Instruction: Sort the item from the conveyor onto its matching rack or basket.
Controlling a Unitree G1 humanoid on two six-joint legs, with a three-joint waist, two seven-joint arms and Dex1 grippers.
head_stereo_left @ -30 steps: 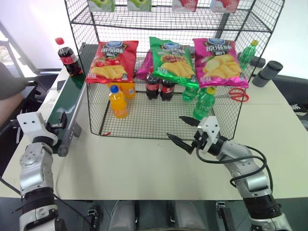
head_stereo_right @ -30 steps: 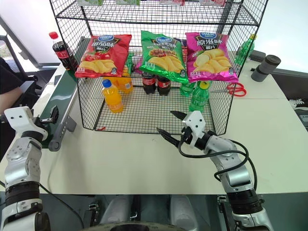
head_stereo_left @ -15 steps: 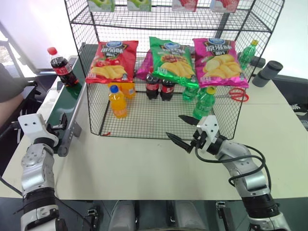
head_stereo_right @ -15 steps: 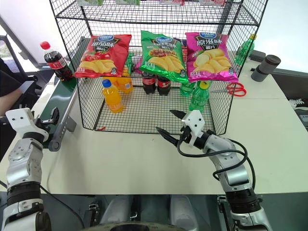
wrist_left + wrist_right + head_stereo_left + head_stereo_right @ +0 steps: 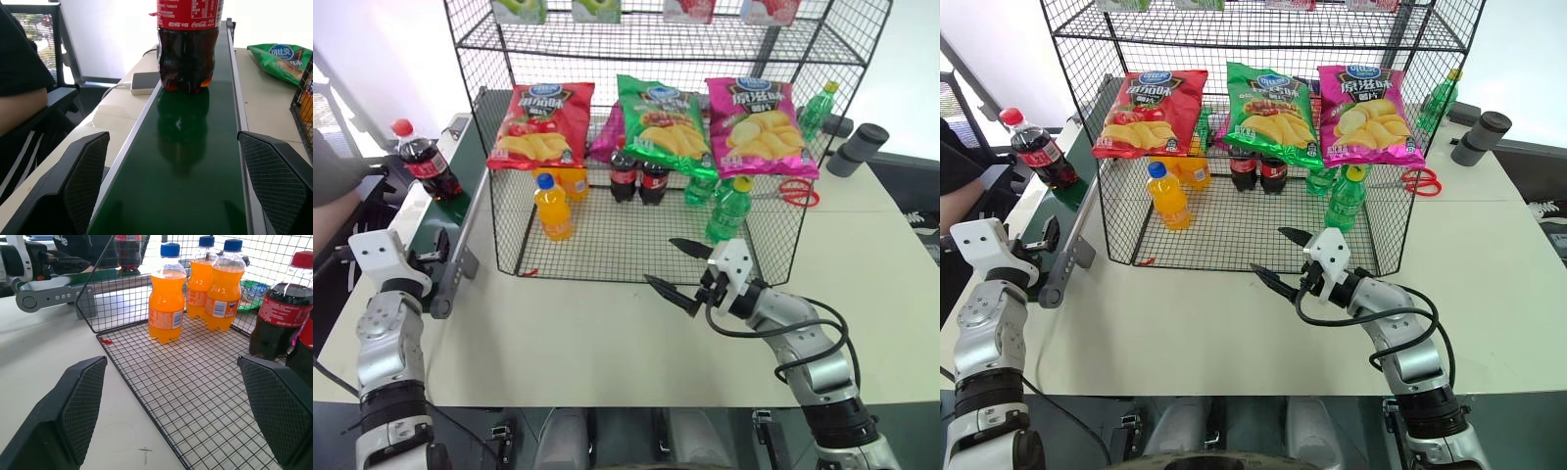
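Cola bottle nearer along conveyor, upright, cap up; both grippers released.

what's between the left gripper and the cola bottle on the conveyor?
Nothing but bare green belt. In the left wrist view the cola bottle stands upright on the conveyor ahead of the open left gripper, with no object in the stretch.

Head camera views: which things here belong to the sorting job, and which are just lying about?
Part of the job:
- cola bottle, upright on the conveyor
- black wire rack, with two cola bottles already on its floor
- left hand, open, astride the belt
- right hand, open, at the rack's front

Lying about:
- red scissors
- grey cylinder
- phone beside the conveyor
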